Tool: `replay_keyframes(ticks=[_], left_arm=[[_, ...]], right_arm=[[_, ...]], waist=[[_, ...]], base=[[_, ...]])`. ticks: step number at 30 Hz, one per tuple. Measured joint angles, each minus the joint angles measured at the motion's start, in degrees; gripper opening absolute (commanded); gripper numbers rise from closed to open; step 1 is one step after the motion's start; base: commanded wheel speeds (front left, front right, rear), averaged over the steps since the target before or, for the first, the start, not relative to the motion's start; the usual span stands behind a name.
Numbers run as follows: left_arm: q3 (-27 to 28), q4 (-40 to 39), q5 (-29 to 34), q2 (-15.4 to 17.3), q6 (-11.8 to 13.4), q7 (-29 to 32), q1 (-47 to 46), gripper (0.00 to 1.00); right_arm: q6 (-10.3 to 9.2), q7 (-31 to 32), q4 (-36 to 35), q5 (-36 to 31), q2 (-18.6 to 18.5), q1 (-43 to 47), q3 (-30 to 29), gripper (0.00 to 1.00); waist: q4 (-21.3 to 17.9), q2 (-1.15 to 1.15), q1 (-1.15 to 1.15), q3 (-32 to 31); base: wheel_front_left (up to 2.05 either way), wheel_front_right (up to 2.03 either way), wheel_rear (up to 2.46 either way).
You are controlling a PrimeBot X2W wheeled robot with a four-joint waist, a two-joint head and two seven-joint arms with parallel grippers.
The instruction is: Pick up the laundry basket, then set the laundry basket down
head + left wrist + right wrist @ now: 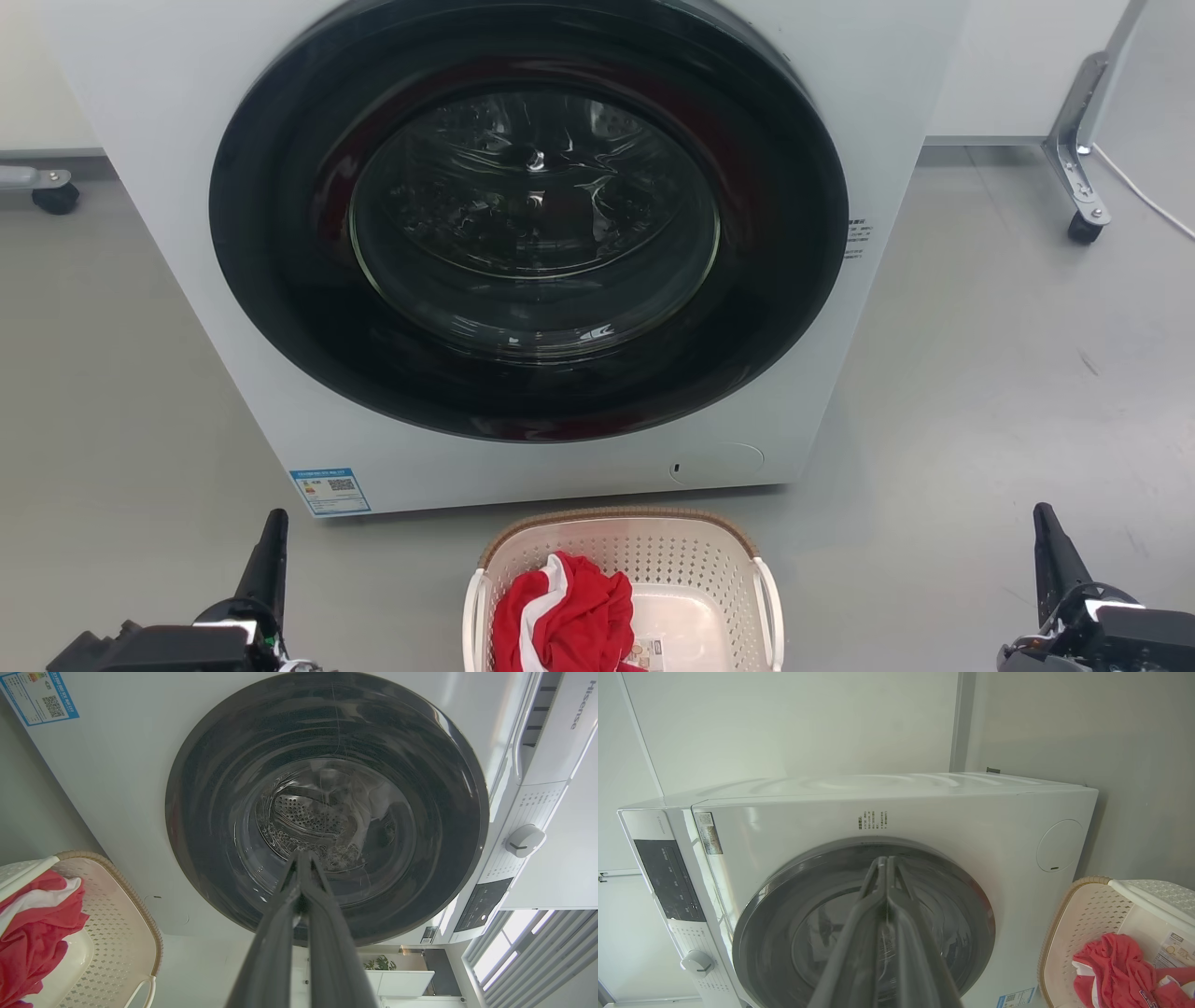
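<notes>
1. Left gripper [277, 519] sits low at the near left, fingers pointing away, jaws pinched tight together with nothing between them.
2. Right gripper [1044, 513] mirrors it at the near right: jaws closed as well, tips meeting, empty.
3. Between them, the laundry basket [653, 560] stands upright on the grey floor [980, 373], well apart from both grippers and just in front of the white washing machine [140, 187].
4. Inside the basket, a red-and-white garment [560, 607] is heaped toward the left side, and a label sticker [646, 651] shows on the bare base.
5. Farther back, the machine's round dark door [527, 219] is shut.
</notes>
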Motion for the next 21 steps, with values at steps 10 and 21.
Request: replay_keyframes(ticks=[10,21], left_arm=[[0.0,0.0,0.0,0.0,0.0,0.0,0.0,0.0],[0.0,0.0,0.0,0.0,0.0,0.0,0.0,0.0]], right_arm=[[0.0,0.0,0.0,0.0,0.0,0.0,0.0,0.0],[0.0,-0.01,-0.01,0.0,0.0,0.0,0.0,0.0]], waist=[[0.0,0.0,0.0,0.0],[0.0,0.0,0.0,0.0]], base=[[0.0,0.0,0.0],[0.0,0.0,0.0]])
